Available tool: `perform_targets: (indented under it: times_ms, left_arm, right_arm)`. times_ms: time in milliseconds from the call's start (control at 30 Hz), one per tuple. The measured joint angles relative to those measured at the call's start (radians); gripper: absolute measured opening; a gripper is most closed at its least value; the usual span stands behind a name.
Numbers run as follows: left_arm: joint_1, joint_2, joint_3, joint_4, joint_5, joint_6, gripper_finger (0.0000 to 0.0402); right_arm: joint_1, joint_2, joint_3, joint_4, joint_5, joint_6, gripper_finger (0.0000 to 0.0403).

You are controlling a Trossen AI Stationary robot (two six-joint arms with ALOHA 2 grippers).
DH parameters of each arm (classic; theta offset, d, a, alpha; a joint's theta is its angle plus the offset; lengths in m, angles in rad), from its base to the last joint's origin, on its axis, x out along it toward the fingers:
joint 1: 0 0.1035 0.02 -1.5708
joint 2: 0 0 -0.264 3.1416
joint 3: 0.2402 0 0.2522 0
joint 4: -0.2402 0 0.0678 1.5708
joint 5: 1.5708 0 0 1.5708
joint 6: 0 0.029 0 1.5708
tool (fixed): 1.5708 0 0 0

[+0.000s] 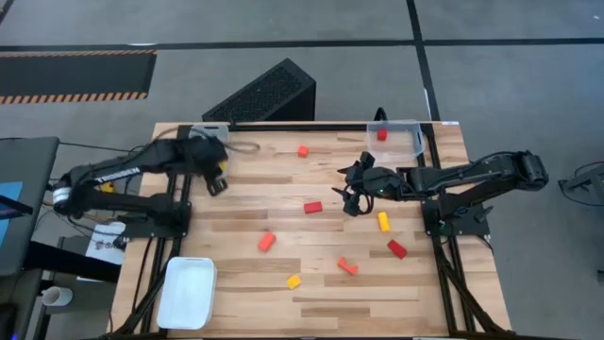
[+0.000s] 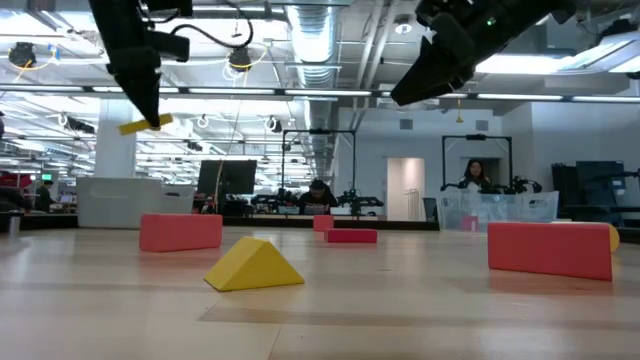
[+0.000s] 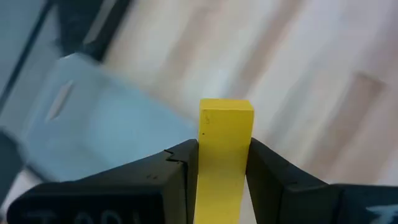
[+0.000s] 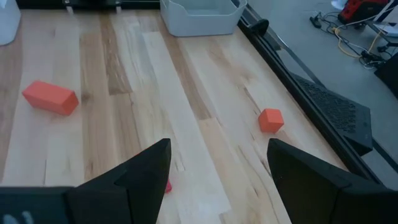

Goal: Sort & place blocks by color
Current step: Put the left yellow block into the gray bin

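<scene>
While the left gripper [image 3: 221,165] is clamping a yellow block [image 3: 224,146] between its fingers, it is hanging above the table's [image 1: 311,293] back left corner, next to a clear tray [image 3: 106,137] that is smeared in the left wrist view and hard to read. In the high view the held block is showing as just a yellow speck at the left gripper [image 1: 219,175], and most of that tray is sitting hidden under the arm. From the low view the block is sticking out sideways from the raised fingers, well off the wood.

The right gripper [image 1: 351,194] is hovering over the table's middle right with its fingers spread wide and holding nothing. Just beyond its tips a red block [image 1: 312,207] is lying, only a sliver of it peeking past one finger in the right wrist view. A second yellow block [image 1: 383,221] and another red one [image 1: 396,248] are lying behind and beside this gripper. Farther ahead an orange block [image 1: 267,242] is sitting, and off to the side a small orange cube [image 4: 271,120].

A far clear tray [image 1: 396,140] is holding a red block [image 1: 381,134]. A white tray [image 1: 187,293] is sitting at the front left corner. Two more blocks, an orange block [image 1: 347,266] and a yellow piece [image 1: 293,280], are lying toward the front. In the low view the right gripper's upper body is cut off at the frame's top.
</scene>
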Motion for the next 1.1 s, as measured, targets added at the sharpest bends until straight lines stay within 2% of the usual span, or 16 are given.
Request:
perform_targets:
  times_ms: [200, 467, 633, 900, 1100]
  left_arm:
    - [0.319, 0.052, 0.0, 0.062, 0.026, 0.131, 0.0079]
    - [0.663, 0.274, 0.0, 0.212, 0.2, 0.212, 0.0081]
    - [0.7, 0.368, 0.004, 0.264, 0.297, 0.184, 0.0081]
    - [0.701, 0.525, 0.052, 0.26, 0.256, 0.061, 0.0082]
    - [0.723, 0.635, 0.051, 0.314, 0.311, 0.005, 0.0082]
  right_arm:
    - [0.0, 0.0, 0.0, 0.002, 0.0, -0.001, 0.029]
    - [0.0, 0.0, 0.0, 0.005, 0.0, -0.016, 0.029]
    - [0.0, 0.0, 0.0, 0.001, 0.0, -0.02, 0.029]
    - [0.0, 0.0, 0.0, 0.006, 0.0, -0.027, 0.029]
    - [0.0, 0.0, 0.0, 0.006, -0.001, -0.027, 0.029]
